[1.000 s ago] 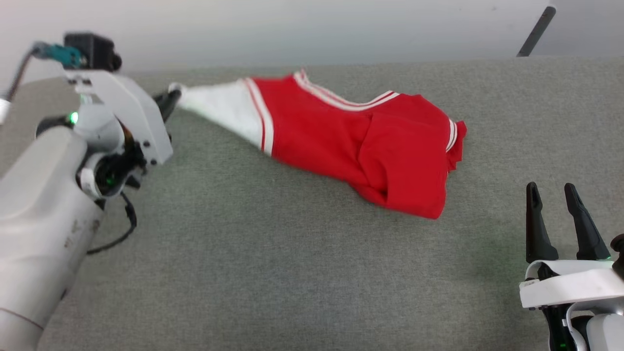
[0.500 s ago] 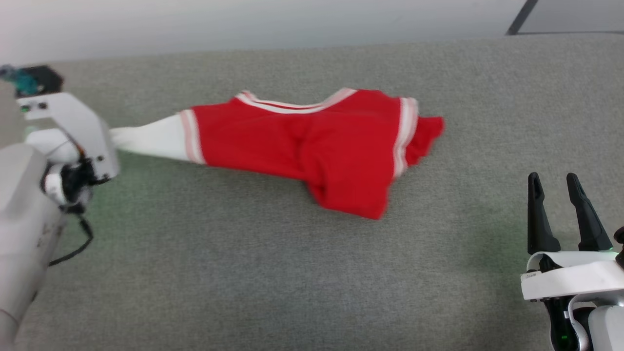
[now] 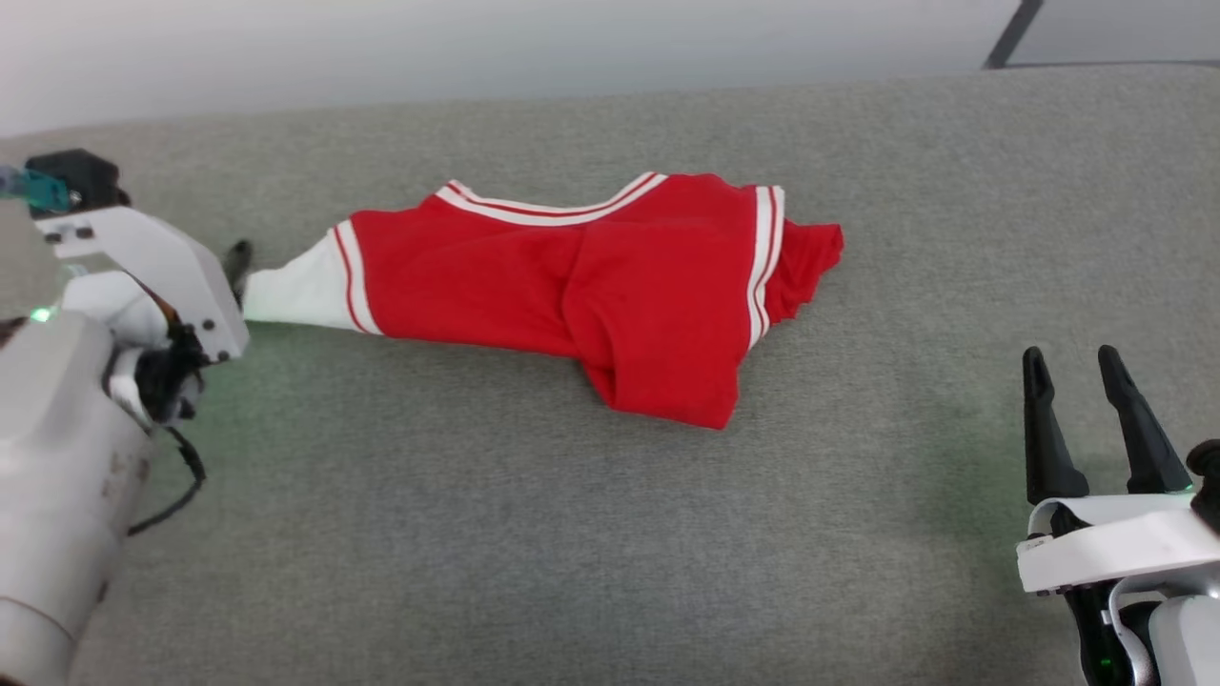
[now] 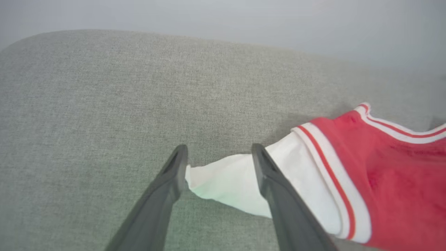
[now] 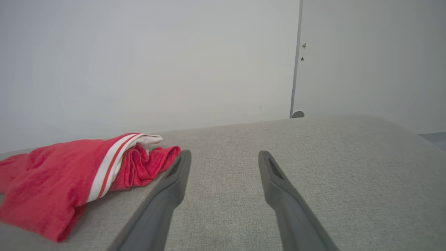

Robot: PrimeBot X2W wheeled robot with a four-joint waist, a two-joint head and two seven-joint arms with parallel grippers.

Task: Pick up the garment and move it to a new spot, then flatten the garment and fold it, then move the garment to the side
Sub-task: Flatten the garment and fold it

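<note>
Though a pale wall (image 3: 477, 48) runs along twelve o'clock, the grey fabric-covered counter (image 3: 591, 534) takes up most of the head view. On it lies the garment (image 3: 572, 286), a red jersey just to the twelve o'clock side of the middle. It is stretched long from nine o'clock to three o'clock and is rumpled rather than flat.

The red body is folded over itself, with one thick fold sagging toward six o'clock. A bunched end sits at about two o'clock, crossed by a band of striped trim (image 3: 760, 262). Toward nine o'clock the jersey narrows into a white panel (image 3: 295, 295), set off from the red by another white-and-red stripe.

The pale left arm (image 3: 57, 457) comes in from eight o'clock, with a black cable (image 3: 181, 481) looping beside its wrist. The left gripper (image 4: 218, 150) sits at nine o'clock, at the tip of the white panel. In the left wrist view its two dark fingers (image 4: 163, 195) stand spread and released. The white tip lies on the counter between them and touches the finger on the nine o'clock side, while the other finger crosses in front of the cloth.

The right gripper (image 3: 1072, 357) is at four o'clock, well apart from the garment. Its fingers point to twelve o'clock and are spread wide, released, with bare counter between them. In the right wrist view the jersey's bunched red end lies at nine o'clock.
</note>
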